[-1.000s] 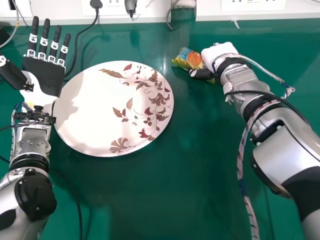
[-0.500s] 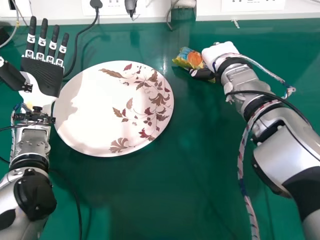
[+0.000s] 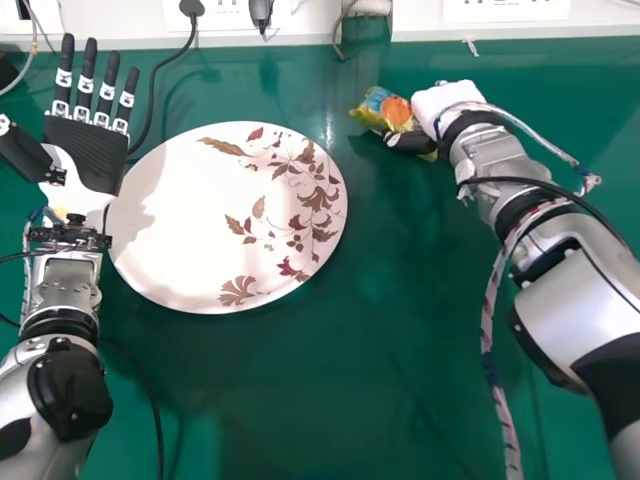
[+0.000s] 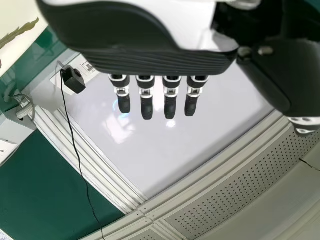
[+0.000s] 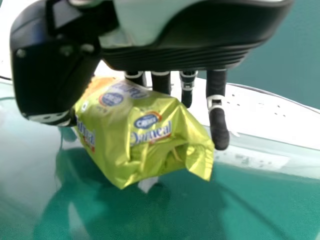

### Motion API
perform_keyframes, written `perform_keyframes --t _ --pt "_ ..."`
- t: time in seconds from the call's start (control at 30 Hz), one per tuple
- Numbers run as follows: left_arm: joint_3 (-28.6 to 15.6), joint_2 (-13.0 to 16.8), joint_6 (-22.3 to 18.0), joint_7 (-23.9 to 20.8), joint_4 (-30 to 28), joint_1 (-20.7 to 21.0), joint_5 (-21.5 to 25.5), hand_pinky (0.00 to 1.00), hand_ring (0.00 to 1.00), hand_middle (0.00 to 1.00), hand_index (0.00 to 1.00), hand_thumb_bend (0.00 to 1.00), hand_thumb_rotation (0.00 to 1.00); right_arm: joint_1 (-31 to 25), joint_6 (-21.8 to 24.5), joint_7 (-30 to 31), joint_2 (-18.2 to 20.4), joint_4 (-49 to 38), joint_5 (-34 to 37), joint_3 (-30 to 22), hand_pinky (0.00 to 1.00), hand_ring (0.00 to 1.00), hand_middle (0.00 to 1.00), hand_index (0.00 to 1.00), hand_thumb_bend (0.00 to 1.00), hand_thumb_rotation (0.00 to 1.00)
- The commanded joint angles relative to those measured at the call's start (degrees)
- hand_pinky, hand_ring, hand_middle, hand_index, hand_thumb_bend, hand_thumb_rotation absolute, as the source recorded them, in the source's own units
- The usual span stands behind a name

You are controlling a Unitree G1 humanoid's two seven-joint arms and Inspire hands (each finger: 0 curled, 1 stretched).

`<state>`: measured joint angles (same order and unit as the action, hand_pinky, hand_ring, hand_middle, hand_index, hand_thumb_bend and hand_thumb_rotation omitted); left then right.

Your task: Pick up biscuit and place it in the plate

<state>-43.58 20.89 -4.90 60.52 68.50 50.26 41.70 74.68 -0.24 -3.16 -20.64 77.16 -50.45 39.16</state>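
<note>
There is one round white plate with red and brown leaf sprays (image 3: 180,225), one crinkled yellow-green foil biscuit packet (image 5: 150,127), and one glossy green tabletop (image 3: 330,400). The robot has one black-and-white left hand (image 3: 88,155) and one black-and-white right hand (image 3: 440,101), making two. The head view shows two dark plastic plugs (image 3: 192,7) and at least two white socket panels (image 3: 507,11).

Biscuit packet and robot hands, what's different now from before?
The right robot hand and the biscuit packet in its grasp moved together, slightly to the robot's right. Nothing new was grabbed or let go. The plate and left robot hand stayed where they were.
</note>
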Motion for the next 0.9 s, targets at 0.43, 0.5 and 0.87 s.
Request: perform_keyframes --t 0.43,0.5,0.87 --pt "-0.5 1.3 2.3 0.6 0.8 0.0 0.6 1.0 0.97 1.0 0.99 1.0 0.65 1.6 0.2 1.8 -1.1 -2.0 1.1 -1.4 0.24 0.36 0.47 0.56 0.49 0.0" --pt "-0.6 1.4 2.7 0.5 0.8 0.0 0.7 1.0 0.96 1.0 0.99 1.0 0.66 1.7 0.3 2.0 -1.2 -2.3 1.1 -1.4 0.24 0.36 0.47 0.56 0.49 0.0" --pt "-0.4 1.6 1.8 0.9 0.8 0.0 0.3 1.0 0.92 0.96 0.99 1.0 0.68 2.0 -0.7 1.3 -2.2 -4.1 1.5 -2.3 0.23 0.44 0.43 0.52 0.5 0.0"
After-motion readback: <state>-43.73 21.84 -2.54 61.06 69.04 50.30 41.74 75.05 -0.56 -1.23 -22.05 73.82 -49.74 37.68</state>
